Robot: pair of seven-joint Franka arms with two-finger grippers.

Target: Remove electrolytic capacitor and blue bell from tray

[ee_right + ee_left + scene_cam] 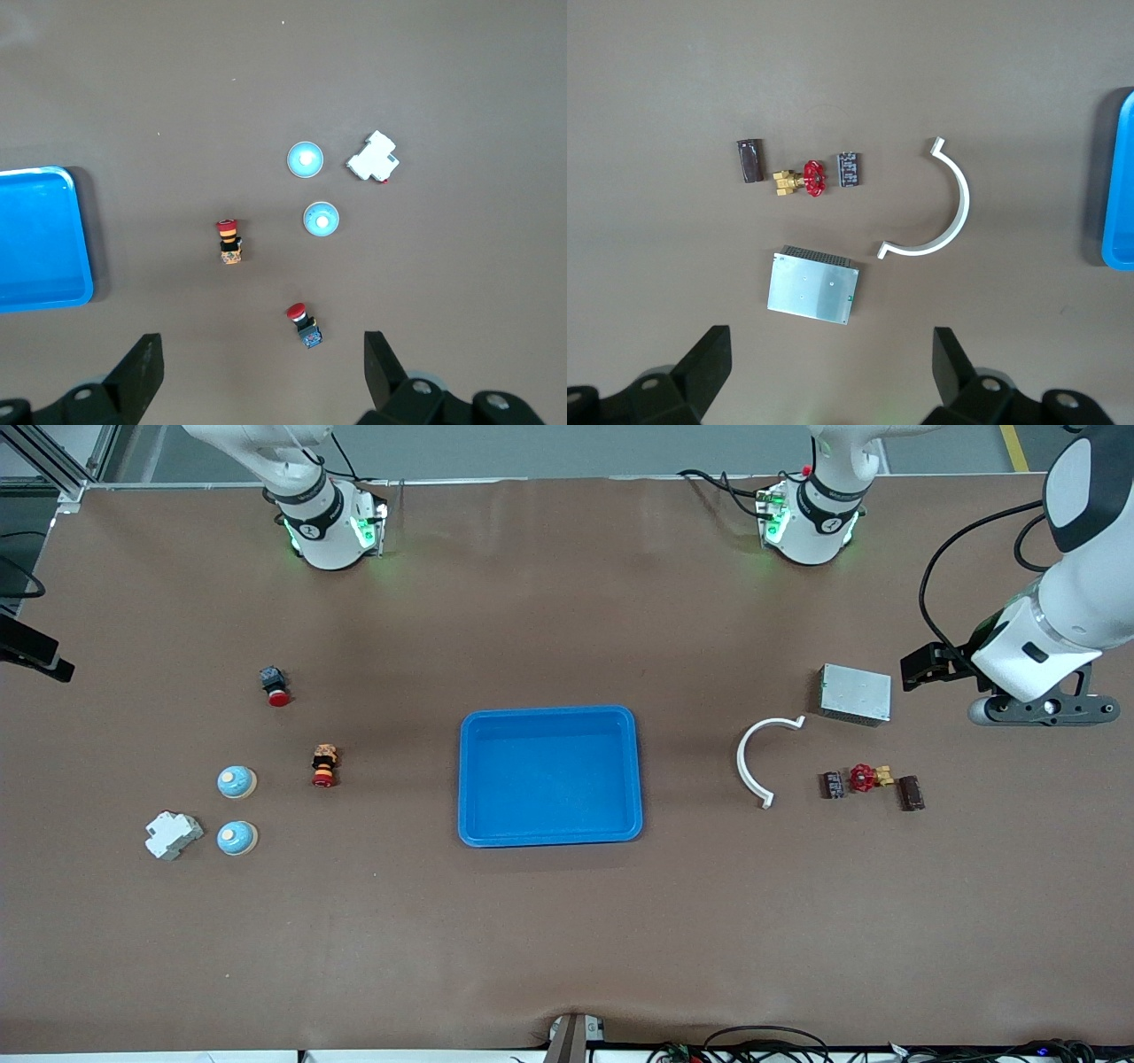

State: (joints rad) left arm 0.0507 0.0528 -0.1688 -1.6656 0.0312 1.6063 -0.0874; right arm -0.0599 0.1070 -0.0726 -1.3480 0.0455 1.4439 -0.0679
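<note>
A small black capacitor [833,785] [850,168] with pale markings lies toward the left arm's end of the table, beside a red-handled brass valve [868,778] [801,180] and a dark brown cylinder [911,792] [749,160]. Two pale blue domed bells [236,781] [237,838] stand toward the right arm's end, seen in the right wrist view as bell [305,159] and bell [321,219]. My left gripper [1044,710] [831,372] hangs open and empty over the table by the metal box [812,288]. My right gripper [263,372] is open and empty, above a red push button [304,324].
A blue tray [549,837] sits mid-table. A white curved clamp [760,762] and the metal box [855,693] lie near the capacitor. A white breaker [173,834] and two red push buttons [275,685] [325,766] lie by the bells.
</note>
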